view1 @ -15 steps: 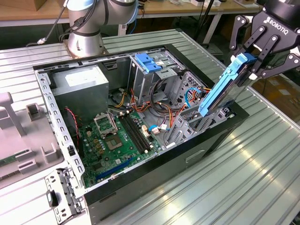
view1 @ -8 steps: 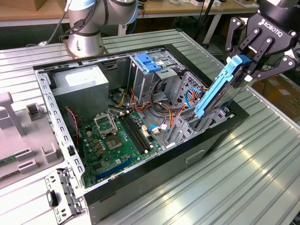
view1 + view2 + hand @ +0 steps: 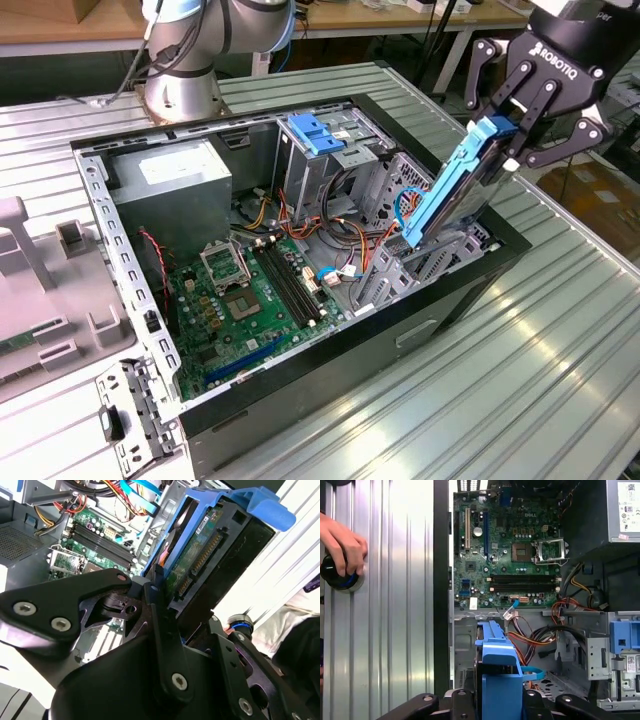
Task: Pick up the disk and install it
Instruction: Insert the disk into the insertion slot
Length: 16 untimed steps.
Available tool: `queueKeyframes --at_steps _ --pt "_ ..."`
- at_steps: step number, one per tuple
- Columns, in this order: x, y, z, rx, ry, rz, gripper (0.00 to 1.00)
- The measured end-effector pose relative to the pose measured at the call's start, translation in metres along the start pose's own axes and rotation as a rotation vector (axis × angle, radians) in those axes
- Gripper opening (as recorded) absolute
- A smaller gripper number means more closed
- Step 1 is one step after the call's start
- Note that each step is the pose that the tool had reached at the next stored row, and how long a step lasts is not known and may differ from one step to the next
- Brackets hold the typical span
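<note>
Tool: the black, linked-finger tool (image 3: 512, 140) is pinching the disk (image 3: 448, 195) at its upper, tabbed end, one finger on each broad side
Disk, look: flat rectangular slab framed in bright blue plastic rails; in the second wrist view the blue tab (image 3: 265, 506) is a chunky moulded lip, and the exposed face carries a green circuit board with a row of gold contacts beside a dark body
Disk, place: held tilted in the air over the corner of the computer case (image 3: 330, 385) at the exterior view's right, tab end high, lower end dipping into the case among grey perforated sheet metal; I cannot tell whether it touches that metal
Case: open black box lying on its side, with bare steel edges full of punched holes
Inside: green motherboard (image 3: 240, 300) with long black slots and a square socket; a plain grey power supply (image 3: 170, 185); a bundle of orange, red and yellow wires (image 3: 535, 635) just beside the disk's lower end
Second blue part: another blue plastic bracket (image 3: 315, 132) sits atop the steel drive cage, well apart from the held disk
Surface: ribbed, silvery metal surface (image 3: 530, 380), bare past the case wall toward the exterior view's right
Person: a hand (image 3: 342, 540) rests on a dark round knob (image 3: 337, 575) on the surface outside the case
</note>
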<state>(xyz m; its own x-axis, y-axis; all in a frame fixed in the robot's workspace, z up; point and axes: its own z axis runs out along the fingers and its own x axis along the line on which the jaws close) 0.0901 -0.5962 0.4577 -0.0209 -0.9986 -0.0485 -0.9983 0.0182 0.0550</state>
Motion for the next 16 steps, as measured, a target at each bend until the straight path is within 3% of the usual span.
queueKeyframes --at_steps 6,16 --pt "-0.0079 0.0004 0.0133 0.0 -0.0001 0.0 0.36" --pt "-0.0083 -0.0004 0.0293 0.0 -0.0001 0.0 0.36"
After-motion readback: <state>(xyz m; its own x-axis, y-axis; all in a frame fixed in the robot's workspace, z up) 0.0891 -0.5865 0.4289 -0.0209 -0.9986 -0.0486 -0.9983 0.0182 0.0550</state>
